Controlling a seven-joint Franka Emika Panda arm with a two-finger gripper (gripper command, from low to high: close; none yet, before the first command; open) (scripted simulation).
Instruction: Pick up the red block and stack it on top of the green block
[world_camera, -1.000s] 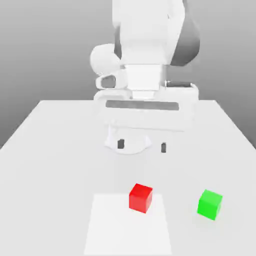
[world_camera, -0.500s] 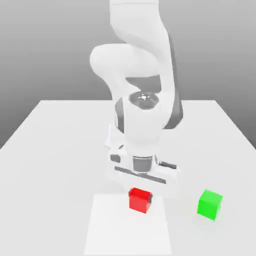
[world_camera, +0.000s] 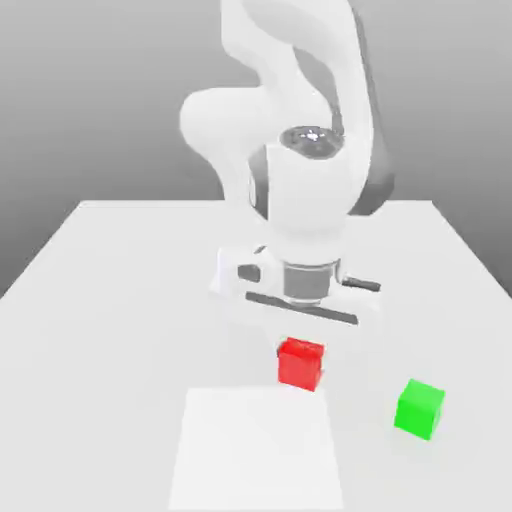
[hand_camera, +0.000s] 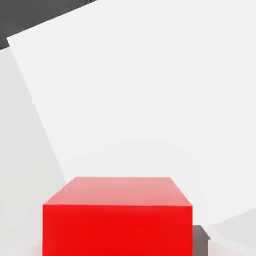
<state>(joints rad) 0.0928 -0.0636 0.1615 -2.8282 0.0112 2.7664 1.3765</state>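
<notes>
**A:** Why is the red block (world_camera: 301, 362) up under your hand like that?

**B:** My end effector (world_camera: 301, 352) is closed on it from above, so the red block hangs just beneath my wrist, apparently raised off the table (world_camera: 120, 300). I judge it needs that height to clear the green block (world_camera: 419, 407) before I set it down on top.

**A:** And the green one?

**B:** It sits alone on the table, nearer the camera and toward the exterior view's right of the red block, apart from it.

**A:** How many things are there?

**B:** One red block, one green block, and one pale square patch (world_camera: 255, 448) on the table's near side.
</notes>
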